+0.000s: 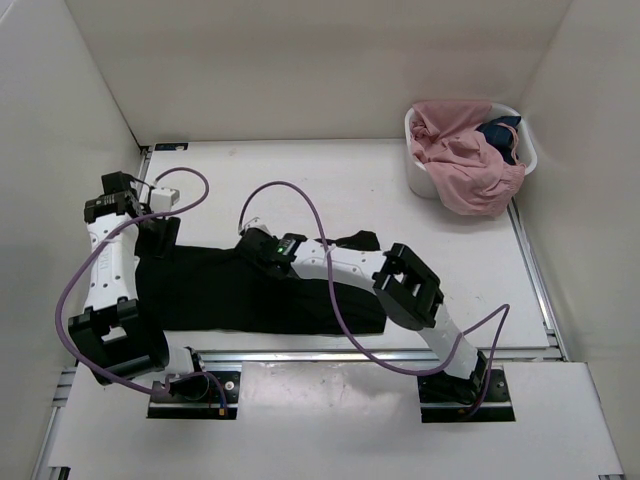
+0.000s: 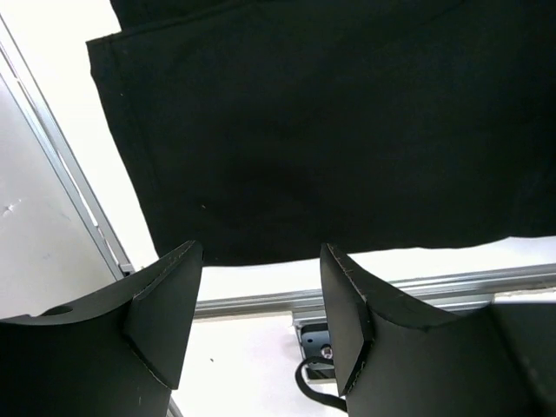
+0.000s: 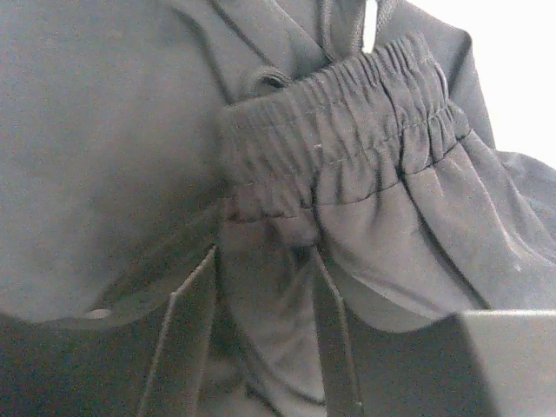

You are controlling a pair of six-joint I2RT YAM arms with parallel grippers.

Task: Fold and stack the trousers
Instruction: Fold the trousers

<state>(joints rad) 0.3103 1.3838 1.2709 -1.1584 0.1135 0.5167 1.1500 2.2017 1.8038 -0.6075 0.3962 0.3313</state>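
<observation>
The black trousers (image 1: 250,290) lie flat across the near part of the table, legs toward the left. My left gripper (image 1: 160,232) hovers over their far left end. In the left wrist view it (image 2: 261,287) is open and empty, with the trousers' hem (image 2: 330,130) beyond the fingertips. My right gripper (image 1: 256,240) rests on the trousers' far edge near the middle. In the right wrist view it (image 3: 265,261) is pressed onto the elastic waistband (image 3: 347,113), its jaws apart with bunched fabric lying between them.
A white basket (image 1: 420,172) at the back right holds a pink garment (image 1: 465,160) and a dark blue cloth (image 1: 500,135). White walls enclose the table. A metal rail (image 1: 380,354) runs along the near edge, just past the trousers.
</observation>
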